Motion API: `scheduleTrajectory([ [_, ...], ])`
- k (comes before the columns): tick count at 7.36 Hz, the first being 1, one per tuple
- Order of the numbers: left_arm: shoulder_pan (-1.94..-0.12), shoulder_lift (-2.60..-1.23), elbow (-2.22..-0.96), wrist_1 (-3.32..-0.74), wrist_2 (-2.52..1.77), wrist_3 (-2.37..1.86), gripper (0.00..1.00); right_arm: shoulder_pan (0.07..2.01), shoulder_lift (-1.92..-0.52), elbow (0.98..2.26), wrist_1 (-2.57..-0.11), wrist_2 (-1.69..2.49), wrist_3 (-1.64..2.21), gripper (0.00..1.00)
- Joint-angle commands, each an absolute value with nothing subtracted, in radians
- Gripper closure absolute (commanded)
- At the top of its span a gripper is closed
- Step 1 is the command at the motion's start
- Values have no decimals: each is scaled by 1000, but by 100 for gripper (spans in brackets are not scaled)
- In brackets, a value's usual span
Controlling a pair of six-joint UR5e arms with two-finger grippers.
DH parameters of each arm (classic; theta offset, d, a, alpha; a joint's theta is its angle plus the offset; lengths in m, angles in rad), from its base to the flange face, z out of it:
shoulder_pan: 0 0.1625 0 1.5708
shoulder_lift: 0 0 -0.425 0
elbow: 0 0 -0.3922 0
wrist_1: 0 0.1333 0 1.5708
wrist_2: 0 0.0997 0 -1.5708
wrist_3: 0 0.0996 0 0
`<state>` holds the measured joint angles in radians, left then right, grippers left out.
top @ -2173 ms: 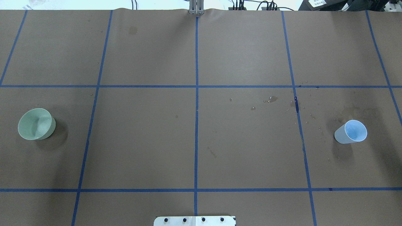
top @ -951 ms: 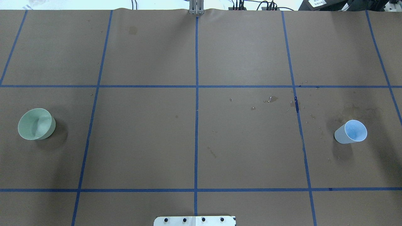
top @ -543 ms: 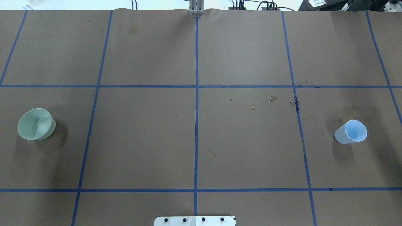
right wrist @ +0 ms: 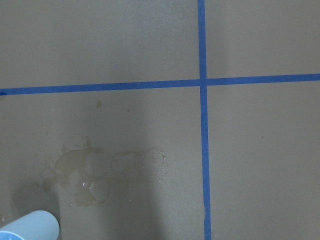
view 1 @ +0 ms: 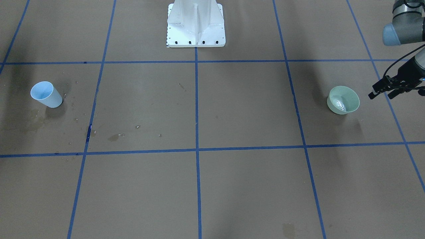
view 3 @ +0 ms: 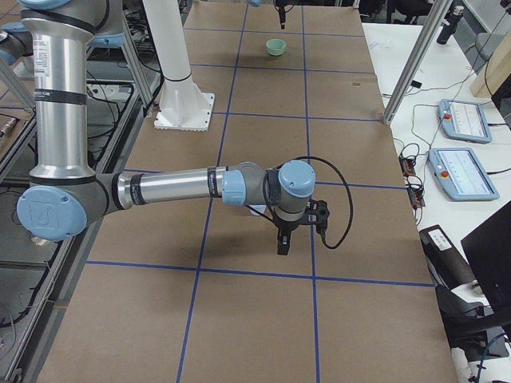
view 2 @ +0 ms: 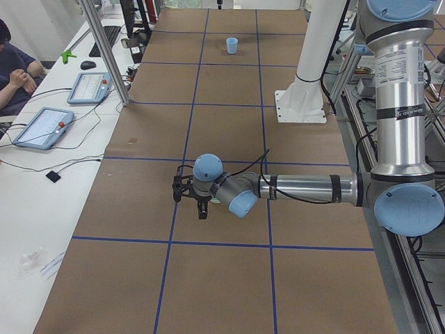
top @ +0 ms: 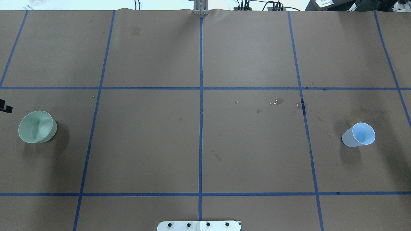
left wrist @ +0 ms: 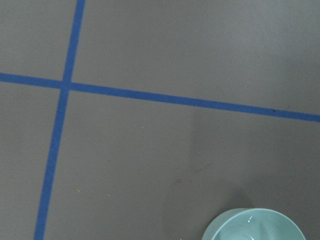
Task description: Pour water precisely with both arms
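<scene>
A pale green bowl [top: 37, 126] stands at the table's left, also in the front view [view 1: 343, 100] and at the left wrist view's bottom edge [left wrist: 255, 226]. Water [view 1: 339, 104] glints inside it. A light blue cup [top: 358, 134] stands upright at the right, also in the front view [view 1: 46, 94] and the right wrist view's corner [right wrist: 27, 227]. My left gripper [view 1: 381, 95] hovers open and empty just outside the bowl; only a black fingertip [top: 5, 107] shows overhead. My right gripper [view 3: 283, 239] shows only from the side, near the cup; it is open and empty.
Drops and brownish stains [top: 277, 101] mark the brown paper between the middle and the blue cup, and a wet ring [right wrist: 95, 175] lies beside the cup. The white pedestal base [view 1: 196, 23] stands at the robot's side. Blue tape lines [top: 200, 96] grid the table.
A black tip of my left gripper has come into the overhead view at its left edge, above the green bowl. The bowl and the cup have not moved.
</scene>
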<state>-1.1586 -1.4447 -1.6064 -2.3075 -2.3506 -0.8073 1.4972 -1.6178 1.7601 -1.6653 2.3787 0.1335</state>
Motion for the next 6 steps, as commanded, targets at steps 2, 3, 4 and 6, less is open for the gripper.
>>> scheduleTrajectory([
  [2,-1071,-1445,-1603,-2315,-2349,-816,0,1497,-1618,1763,-1669,2381,135,0],
  [3,-1054,-1445,-1603,-2315,-2349,-816,0,1497,-1618,1763,-1669,2381,135,0],
  [4,-1048,-1445,-1603,-2315,-2349,-816,1,1497,-1618,1764,-1670,2382,135,0],
  [6,-1026,-1445,-1592,-2313,-2349,-816,17,1497,-1621,1763,-1672,2382,135,0],
])
